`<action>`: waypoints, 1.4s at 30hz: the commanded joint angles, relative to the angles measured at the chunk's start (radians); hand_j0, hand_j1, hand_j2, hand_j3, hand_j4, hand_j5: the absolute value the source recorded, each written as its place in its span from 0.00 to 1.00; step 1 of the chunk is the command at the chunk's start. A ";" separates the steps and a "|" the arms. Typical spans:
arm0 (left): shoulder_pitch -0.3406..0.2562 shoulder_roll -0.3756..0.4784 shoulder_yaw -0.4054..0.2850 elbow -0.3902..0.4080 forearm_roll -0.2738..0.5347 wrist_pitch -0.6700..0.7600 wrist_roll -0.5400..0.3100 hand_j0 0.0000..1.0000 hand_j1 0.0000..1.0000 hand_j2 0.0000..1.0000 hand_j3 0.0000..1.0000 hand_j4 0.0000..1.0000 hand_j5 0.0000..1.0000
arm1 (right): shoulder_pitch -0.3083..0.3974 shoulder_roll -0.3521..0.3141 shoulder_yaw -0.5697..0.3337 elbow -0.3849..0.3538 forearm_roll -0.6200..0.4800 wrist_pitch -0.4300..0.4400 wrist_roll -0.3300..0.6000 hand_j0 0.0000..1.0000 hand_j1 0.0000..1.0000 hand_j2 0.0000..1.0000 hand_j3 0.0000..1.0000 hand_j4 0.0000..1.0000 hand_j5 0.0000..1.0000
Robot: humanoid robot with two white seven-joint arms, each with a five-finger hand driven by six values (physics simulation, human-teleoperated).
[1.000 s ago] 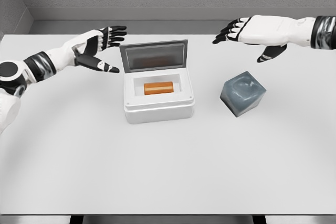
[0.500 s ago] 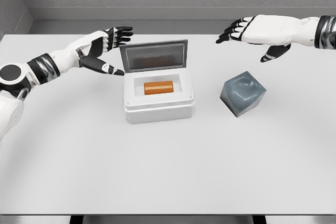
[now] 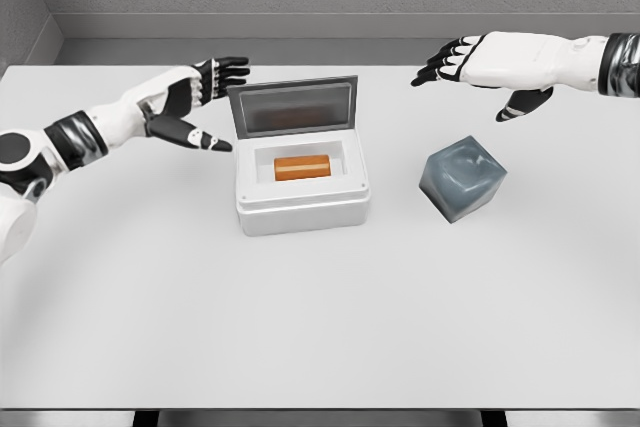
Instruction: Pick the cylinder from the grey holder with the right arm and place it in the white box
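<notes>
Inside the white box [image 3: 303,209] lies the orange cylinder [image 3: 302,168], so the right hand [image 3: 480,62] hovers empty, fingers spread, left hand [image 3: 180,97] likewise open.

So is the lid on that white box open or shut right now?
Open. The white box's lid stands up at the back edge, and the orange cylinder lying inside is in plain view.

My white left hand [image 3: 183,99] and white right hand [image 3: 487,62] have black fingertips. The orange cylinder [image 3: 302,168] has a paler stripe, inside the white box [image 3: 303,209]; at three o'clock, the blue-grey holder [image 3: 462,178], on the pale grey counter [image 3: 320,317].
</notes>
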 commanded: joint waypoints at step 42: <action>0.049 0.146 0.002 -0.200 0.093 -0.003 0.000 1.00 1.00 1.00 1.00 1.00 1.00 | 0.012 -0.007 -0.002 -0.014 -0.005 0.003 0.000 1.00 1.00 1.00 1.00 1.00 1.00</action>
